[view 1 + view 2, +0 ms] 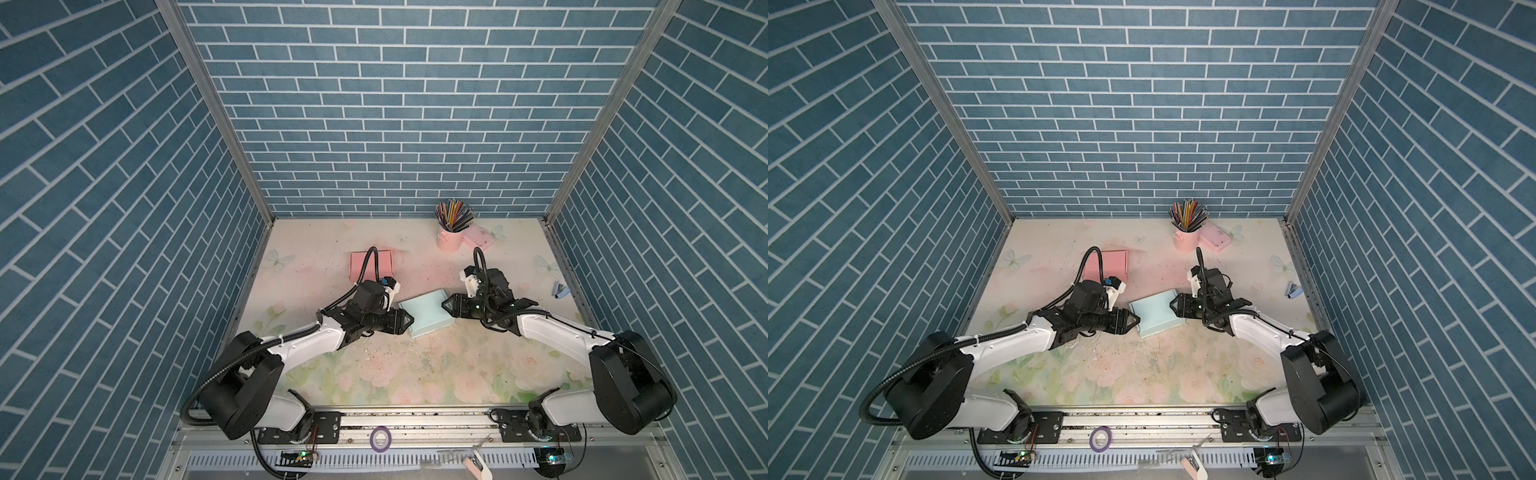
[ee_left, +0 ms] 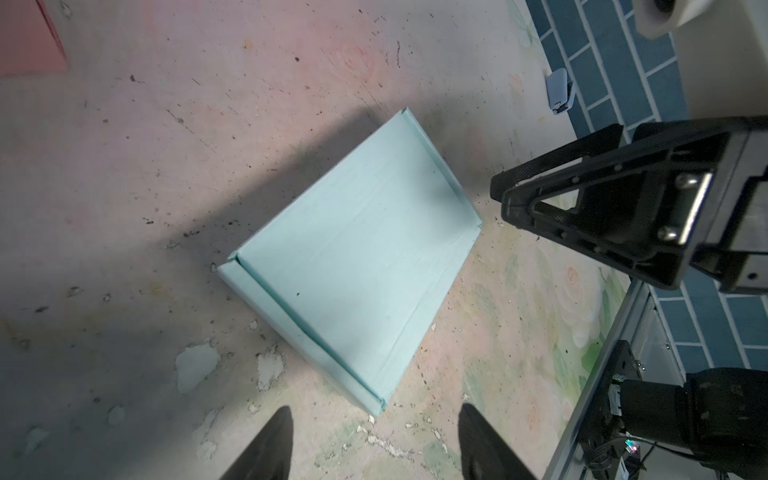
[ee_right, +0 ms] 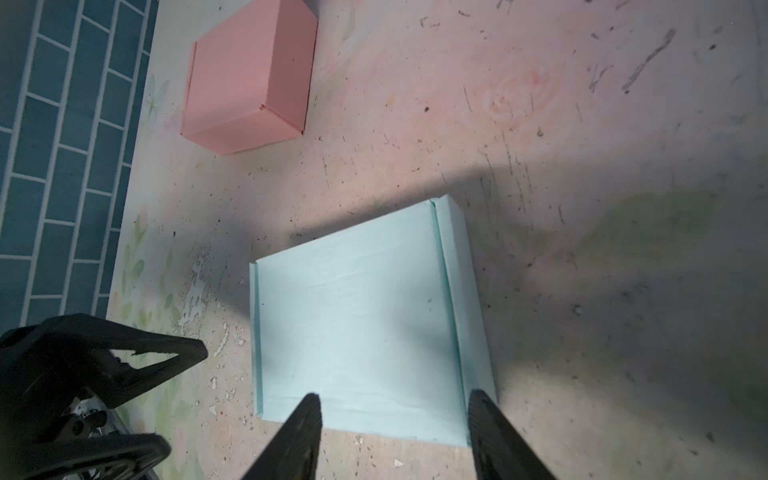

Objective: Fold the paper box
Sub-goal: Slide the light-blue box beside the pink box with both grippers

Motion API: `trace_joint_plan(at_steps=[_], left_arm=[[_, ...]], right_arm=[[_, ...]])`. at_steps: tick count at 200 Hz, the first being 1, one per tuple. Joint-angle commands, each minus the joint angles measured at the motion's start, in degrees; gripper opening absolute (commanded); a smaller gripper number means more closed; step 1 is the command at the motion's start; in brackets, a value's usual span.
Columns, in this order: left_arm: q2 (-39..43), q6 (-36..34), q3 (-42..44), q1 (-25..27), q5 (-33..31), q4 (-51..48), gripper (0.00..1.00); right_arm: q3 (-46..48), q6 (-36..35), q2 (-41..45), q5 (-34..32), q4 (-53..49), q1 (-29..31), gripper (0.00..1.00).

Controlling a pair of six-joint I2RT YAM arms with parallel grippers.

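light blue paper box [image 1: 426, 318] lies closed and flat on the tabletop [image 1: 374, 374]; left pincer [image 1: 409, 320] and right pincer [image 1: 444, 304] flank it, both open, gripping nothing.

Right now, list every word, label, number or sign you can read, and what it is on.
None can be read.
The blue box, pink box and pencil cup show plain surfaces.
Any mark on the stapler is too small to tell.
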State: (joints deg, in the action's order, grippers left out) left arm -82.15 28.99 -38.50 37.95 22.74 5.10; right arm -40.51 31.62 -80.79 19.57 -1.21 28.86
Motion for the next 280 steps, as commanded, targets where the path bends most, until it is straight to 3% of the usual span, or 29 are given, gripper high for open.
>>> trace_joint_plan(at_steps=[1,70,140,193,280], left_arm=[[-1.88,1.63,-0.08,0.54,-0.7,2.78,0.64],[-7.83,3.0,-1.23,1.6,0.28,6.88,0.64],[-13.47,1.77,-8.59,1.6,0.2,5.52,0.6],[-19.88,-2.69,-19.62,0.45,-1.79,-1.37,0.59],[-32.44,-7.44,-38.41,-5.65,0.52,-8.1,0.58]], right_arm=[[-0.97,-1.58,-1.52,1.36,1.41,-0.39,0.58],[-1.0,-2.26,-5.4,1.29,2.56,-0.48,0.57],[-1.36,-1.22,-6.69,3.87,5.7,-0.14,0.5],[-6.55,-3.1,-9.19,1.96,3.97,-0.21,0.49],[-20.15,-4.9,-21.57,2.32,2.48,-2.19,0.48]])
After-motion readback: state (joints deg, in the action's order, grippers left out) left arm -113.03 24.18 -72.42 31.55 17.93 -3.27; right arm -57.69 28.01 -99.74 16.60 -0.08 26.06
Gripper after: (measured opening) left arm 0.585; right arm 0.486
